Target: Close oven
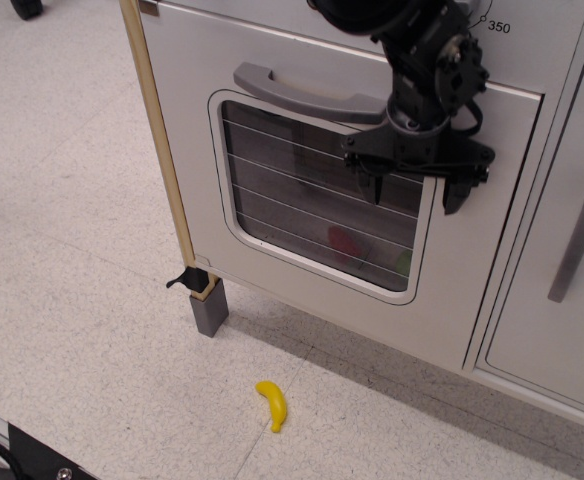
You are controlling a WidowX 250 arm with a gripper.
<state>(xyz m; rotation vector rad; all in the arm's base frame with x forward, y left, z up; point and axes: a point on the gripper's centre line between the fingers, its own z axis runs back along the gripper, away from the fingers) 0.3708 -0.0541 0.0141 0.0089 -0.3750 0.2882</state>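
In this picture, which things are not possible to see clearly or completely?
- Oven dial panel: cut by the top edge; only "350" shows.
- Items behind the window: a red and a green blur, unidentifiable through the glass.
- Gripper contact with the door: cannot tell from this angle.
- Cabinet door: cut by the right edge.

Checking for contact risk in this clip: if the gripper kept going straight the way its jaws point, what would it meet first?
Probably the oven door: the gripper hangs with jaws open in front of the window's right edge. Depth is unclear from this single view; it may already be touching.
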